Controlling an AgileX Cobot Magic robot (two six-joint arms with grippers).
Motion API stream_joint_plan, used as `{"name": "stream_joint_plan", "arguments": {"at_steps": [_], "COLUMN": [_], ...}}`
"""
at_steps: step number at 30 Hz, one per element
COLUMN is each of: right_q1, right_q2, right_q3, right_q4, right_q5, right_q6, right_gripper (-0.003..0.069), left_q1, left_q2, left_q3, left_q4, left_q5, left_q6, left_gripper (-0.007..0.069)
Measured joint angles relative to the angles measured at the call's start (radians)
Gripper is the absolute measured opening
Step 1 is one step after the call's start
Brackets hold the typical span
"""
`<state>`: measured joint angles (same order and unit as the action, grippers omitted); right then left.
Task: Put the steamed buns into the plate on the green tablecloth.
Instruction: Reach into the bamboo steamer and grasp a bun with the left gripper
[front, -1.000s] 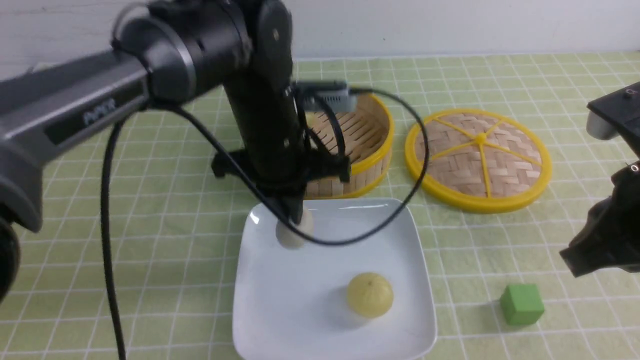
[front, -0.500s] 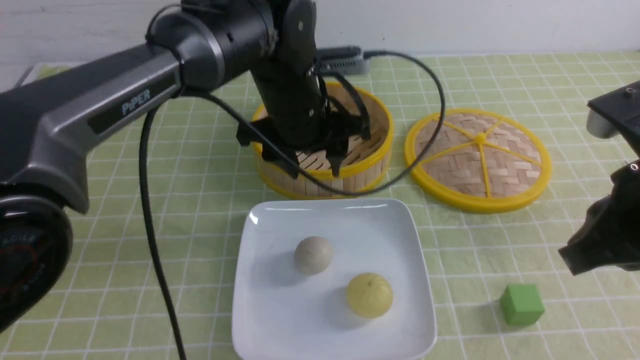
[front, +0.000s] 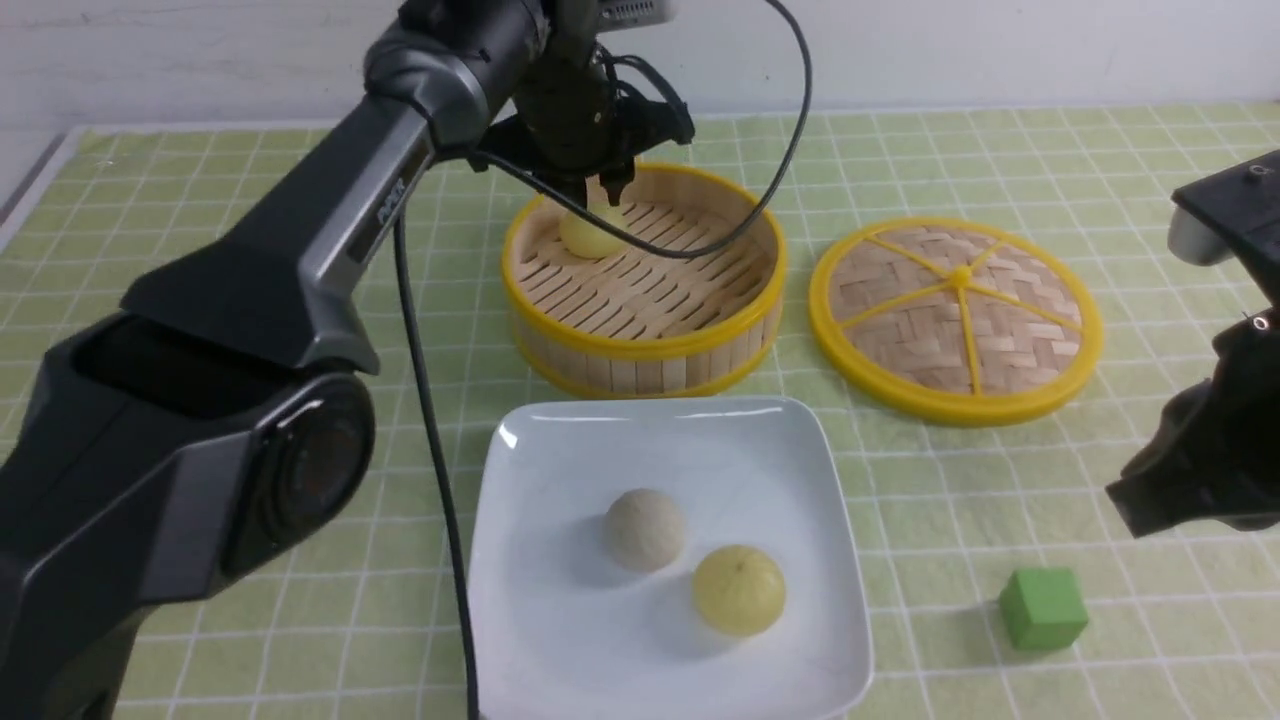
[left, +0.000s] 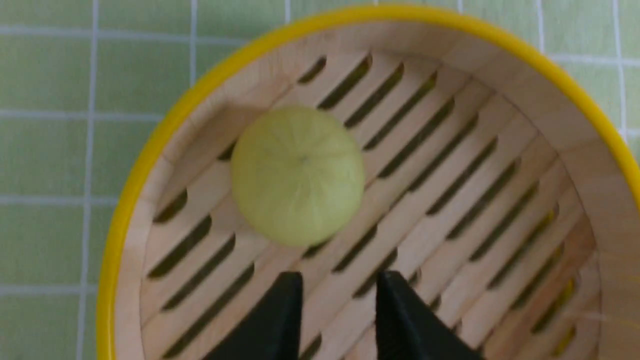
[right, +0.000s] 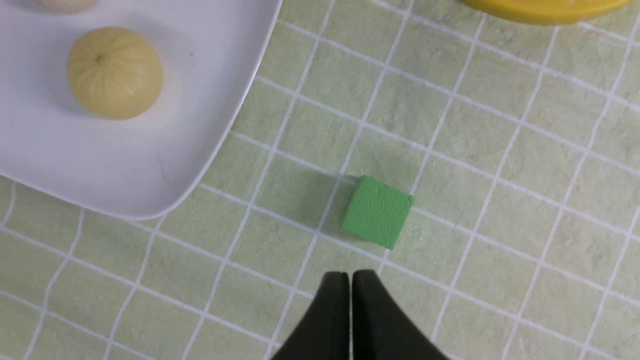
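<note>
Hovering over the steamer (front: 640, 345) in front view, the left hand (front: 598, 195) targets the last bun (front: 585, 235); grey bun (front: 645, 530) and yellow bun (front: 739, 590) lie on the plate (front: 560, 640). Left wrist: fingers (left: 280, 320) parted, empty, last bun just ahead; next, I judge, descend and close. Right wrist: right hand (right: 350, 280) pinched closed, empty, near cube (right: 377, 211).

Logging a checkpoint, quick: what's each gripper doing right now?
Left gripper: open, empty, near the pale yellow round bun in the yellow-rimmed bamboo steamer basket.
Right gripper: closed, holding nothing.
</note>
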<state>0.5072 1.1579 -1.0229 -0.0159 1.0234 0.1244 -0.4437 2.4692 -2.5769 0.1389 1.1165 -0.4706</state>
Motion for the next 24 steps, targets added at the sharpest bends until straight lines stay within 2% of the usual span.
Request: {"name": "stream_joint_plan", "arguments": {"at_steps": [1, 2, 3, 5, 9, 11, 14, 18, 21, 24], "right_q1": [0.0, 0.0, 0.0, 0.0, 0.0, 0.0, 0.0, 0.0, 0.0, 0.0], "right_q2": [0.0, 0.0, 0.0, 0.0, 0.0, 0.0, 0.0, 0.0, 0.0, 0.0], "right_q3": [0.001, 0.001, 0.001, 0.001, 0.001, 0.001, 0.001, 0.001, 0.001, 0.001], "right_q4": [0.0, 0.0, 0.0, 0.0, 0.0, 0.0, 0.004, 0.016, 0.023, 0.023], "right_q5": [-0.001, -0.003, -0.002, -0.002, -0.002, -0.002, -0.005, -0.008, -0.006, 0.007], "right_q6": [0.0, 0.0, 0.0, 0.0, 0.0, 0.0, 0.0, 0.0, 0.0, 0.0], "right_gripper": [0.0029, 0.0029, 0.0029, 0.003, 0.0034, 0.0036, 0.004, 0.0043, 0.0046, 0.0048], "left_q1": [0.0, 0.0, 0.0, 0.0, 0.0, 0.0, 0.0, 0.0, 0.0, 0.0], "left_q2": [0.016, 0.019, 0.037, 0.056, 0.093, 0.11, 0.114, 0.111, 0.093, 0.039], "left_q3": [-0.006, -0.006, -0.008, -0.008, -0.008, -0.008, -0.008, -0.01, -0.01, -0.01], "left_q4": [0.013, 0.016, 0.022, 0.027, 0.022, 0.008, 0.007, 0.006, 0.004, 0.004], "left_q5": [-0.027, -0.03, -0.048, -0.052, -0.057, -0.056, -0.04, -0.008, 0.051, 0.117], "left_q6": [0.0, 0.0, 0.005, 0.021, 0.065, 0.08, 0.087, 0.105, 0.111, 0.131], "left_gripper": [0.0358, 0.0367, 0.0421, 0.047, 0.0488, 0.0454, 0.0332, 0.0077, 0.0015, 0.0012]}}
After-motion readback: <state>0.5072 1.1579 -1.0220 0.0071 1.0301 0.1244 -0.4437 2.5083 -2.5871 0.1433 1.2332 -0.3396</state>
